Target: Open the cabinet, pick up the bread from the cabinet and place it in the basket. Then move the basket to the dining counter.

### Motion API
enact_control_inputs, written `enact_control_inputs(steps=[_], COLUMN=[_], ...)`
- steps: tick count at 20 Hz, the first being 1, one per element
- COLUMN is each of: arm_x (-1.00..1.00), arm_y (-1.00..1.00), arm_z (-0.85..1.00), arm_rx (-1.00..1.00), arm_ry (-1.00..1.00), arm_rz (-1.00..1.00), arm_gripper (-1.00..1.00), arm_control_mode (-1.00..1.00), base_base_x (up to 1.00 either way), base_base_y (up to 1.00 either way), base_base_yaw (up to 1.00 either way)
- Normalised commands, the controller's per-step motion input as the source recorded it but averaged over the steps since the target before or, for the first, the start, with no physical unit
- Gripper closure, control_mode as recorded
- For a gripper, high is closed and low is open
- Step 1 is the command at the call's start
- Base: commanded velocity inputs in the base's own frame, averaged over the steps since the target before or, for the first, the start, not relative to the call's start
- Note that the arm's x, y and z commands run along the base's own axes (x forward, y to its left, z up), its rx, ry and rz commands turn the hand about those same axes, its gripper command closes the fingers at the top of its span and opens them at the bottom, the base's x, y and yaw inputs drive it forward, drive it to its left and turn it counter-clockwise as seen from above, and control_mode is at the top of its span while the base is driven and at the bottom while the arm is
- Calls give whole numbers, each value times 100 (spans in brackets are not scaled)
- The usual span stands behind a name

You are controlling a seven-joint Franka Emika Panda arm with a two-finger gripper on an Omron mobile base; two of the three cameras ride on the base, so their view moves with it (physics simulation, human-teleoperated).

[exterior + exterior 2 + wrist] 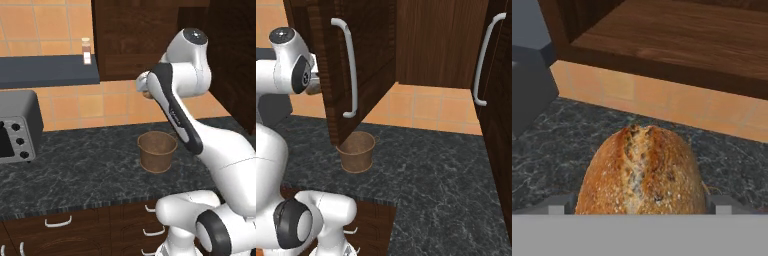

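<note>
The bread point(641, 172), a tan-brown crusty loaf, sits between my two finger tips in the hand view, in the air over the black counter and in front of the cabinet's shelf. My gripper point(144, 88) is shut on it, jaws wide, just outside the dark wood cabinet point(131, 35) and above the basket point(157, 151). A bit of the loaf point(147, 94) shows under the hand. The cabinet door point(363, 60) with its silver bar handle point(351, 67) stands swung open. The woven basket point(357, 151) stands upright on the counter below the door. The dining counter is out of view.
A grey toaster oven point(17, 127) stands at the left on the black granite counter point(75, 170). A dark shelf point(47, 70) above carries a small bottle point(86, 51). A second cabinet door point(501, 100) stands at the right. Drawers with white handles point(57, 220) lie below.
</note>
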Motion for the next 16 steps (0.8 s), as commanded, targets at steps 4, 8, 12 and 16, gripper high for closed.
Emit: enact_control_inputs(steps=[4, 8, 12, 16], arm_x=[18, 45, 53, 27], arm_y=[-20, -26, -22, -8], arm_z=[-99, -100, -63, -61], arm_rx=[-8, -3, -1, 0], arm_ry=[21, 12, 9, 16], arm_rz=[-5, -2, 0, -2], arm_gripper=[100, 100, 100, 100], arm_control_mode=[-100, -100, -100, -100], base_base_x=[0, 0, 0, 0], base_base_y=[0, 0, 0, 0], base_base_yaw=[0, 0, 0, 0])
